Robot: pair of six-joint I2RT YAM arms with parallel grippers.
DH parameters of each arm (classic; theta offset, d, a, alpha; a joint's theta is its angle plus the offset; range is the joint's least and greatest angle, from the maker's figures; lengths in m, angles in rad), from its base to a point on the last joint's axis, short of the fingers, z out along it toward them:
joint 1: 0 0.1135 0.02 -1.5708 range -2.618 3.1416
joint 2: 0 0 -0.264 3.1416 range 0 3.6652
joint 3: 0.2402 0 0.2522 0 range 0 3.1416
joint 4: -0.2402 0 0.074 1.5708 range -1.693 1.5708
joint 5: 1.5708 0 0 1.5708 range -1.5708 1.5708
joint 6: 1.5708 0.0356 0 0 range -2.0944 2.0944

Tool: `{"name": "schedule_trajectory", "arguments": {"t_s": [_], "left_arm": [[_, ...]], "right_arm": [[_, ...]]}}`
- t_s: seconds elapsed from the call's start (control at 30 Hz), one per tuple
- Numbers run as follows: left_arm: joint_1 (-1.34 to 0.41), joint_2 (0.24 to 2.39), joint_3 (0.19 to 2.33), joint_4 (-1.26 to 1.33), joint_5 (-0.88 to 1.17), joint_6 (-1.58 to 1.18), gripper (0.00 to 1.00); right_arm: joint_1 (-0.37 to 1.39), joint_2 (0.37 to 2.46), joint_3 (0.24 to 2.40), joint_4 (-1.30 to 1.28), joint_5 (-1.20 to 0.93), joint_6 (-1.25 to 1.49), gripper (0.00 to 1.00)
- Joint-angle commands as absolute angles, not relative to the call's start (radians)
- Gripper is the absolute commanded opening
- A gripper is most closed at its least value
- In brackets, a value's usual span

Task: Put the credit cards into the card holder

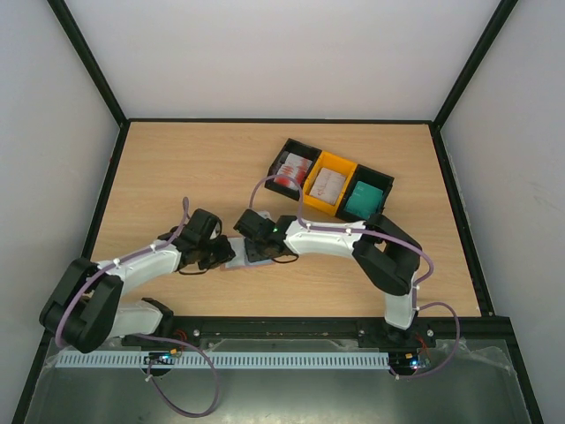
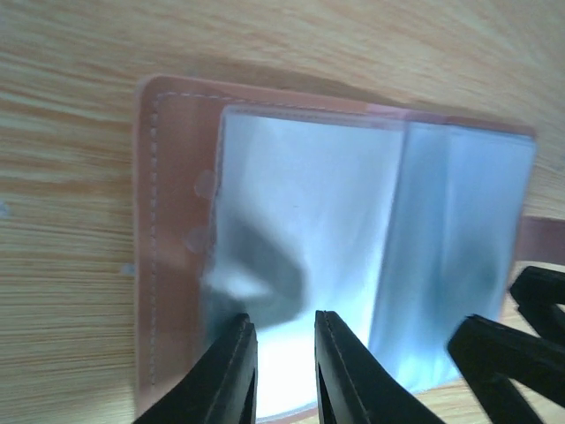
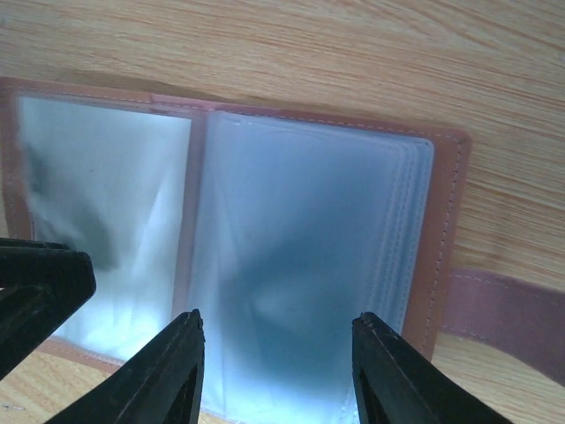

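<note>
My arms hide most of the card holder in the front half of the desk. Left gripper narrow, hold unclear; right gripper part open.

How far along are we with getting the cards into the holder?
Done: the card holder lies open, pockets up. In hand: the left gripper is at a pocket with jaws narrow, the right gripper over the other side, jaws part open. To do: the credit cards sit in the trays; pockets look empty.

Top looks down; wrist cameras closely share card holder.
</note>
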State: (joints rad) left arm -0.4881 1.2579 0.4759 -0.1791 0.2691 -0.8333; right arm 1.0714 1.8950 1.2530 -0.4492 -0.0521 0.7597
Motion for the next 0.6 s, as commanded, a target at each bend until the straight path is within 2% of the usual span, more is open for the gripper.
{"name": "schedule_trajectory", "arguments": {"t_s": [0.0,0.33,0.57], "left_arm": [[-0.491,1.301,0.463,-0.245,0.208,-0.823,0.21],[-0.489,1.297,0.474,-0.235,0.237,-0.824,0.21],[-0.489,1.242,0.519,-0.172,0.331,-0.808,0.28]], "right_arm": [[1.074,1.898,1.238,-0.499,-0.015,0.796,0.44],[1.069,1.892,1.238,-0.483,-0.014,0.819,0.45],[1.043,1.815,1.264,-0.464,-0.032,0.803,0.47]]}}
